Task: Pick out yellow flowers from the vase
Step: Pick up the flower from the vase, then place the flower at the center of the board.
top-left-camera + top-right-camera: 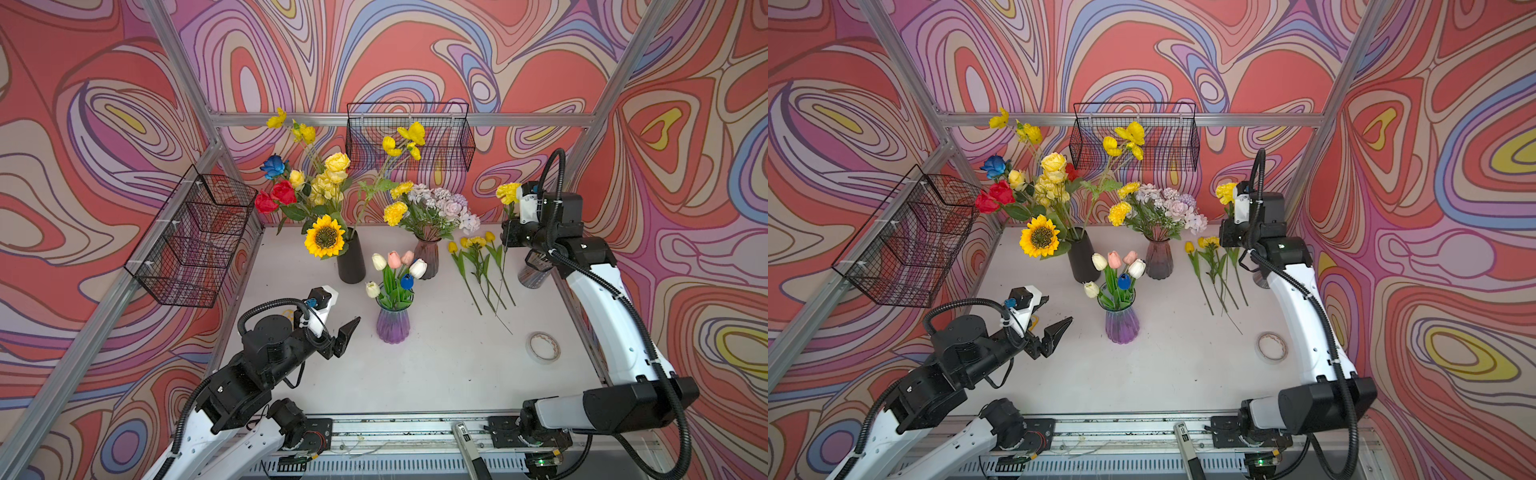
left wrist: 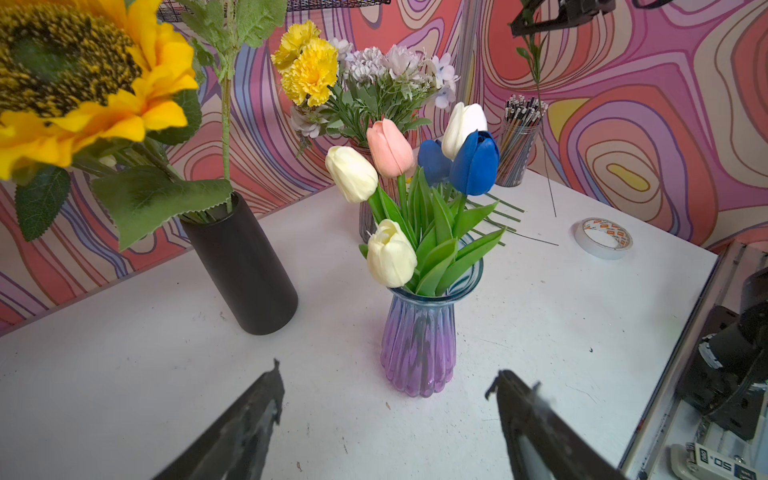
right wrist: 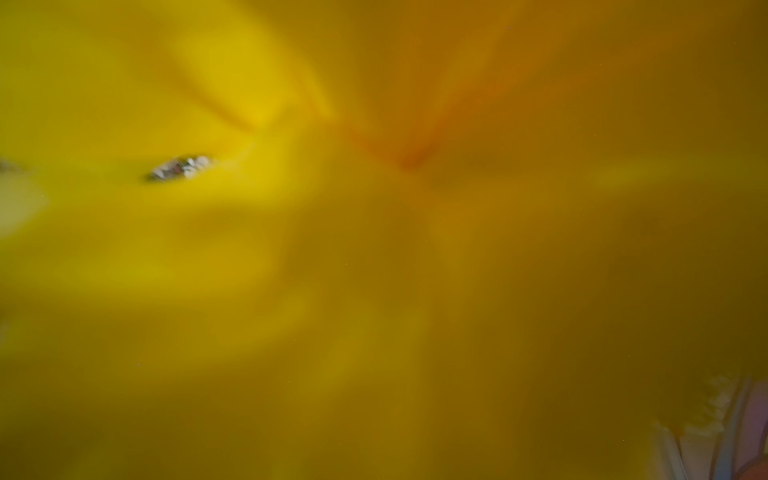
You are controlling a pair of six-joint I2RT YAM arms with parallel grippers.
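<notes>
My right gripper (image 1: 506,235) hangs above the table's far right, shut on the green stem of a yellow marigold (image 1: 508,193). Its bloom fills the right wrist view (image 3: 291,208) and hides the jaws there. Several yellow flowers (image 1: 478,257) lie on the table just left of it. The dark ribbed vase (image 1: 427,259) holds two yellow marigolds (image 1: 395,212) among lilac blooms. The black vase (image 1: 351,262) holds a sunflower (image 1: 325,237), yellow roses, and red and blue roses. My left gripper (image 1: 345,332) (image 2: 384,374) stands open and empty before the purple vase (image 2: 417,345) of tulips.
A tape roll (image 1: 542,347) lies at the front right. A cup of thin sticks (image 2: 517,145) stands in the far right corner, under the right arm. Wire baskets hang on the back wall (image 1: 409,135) and the left wall (image 1: 195,237).
</notes>
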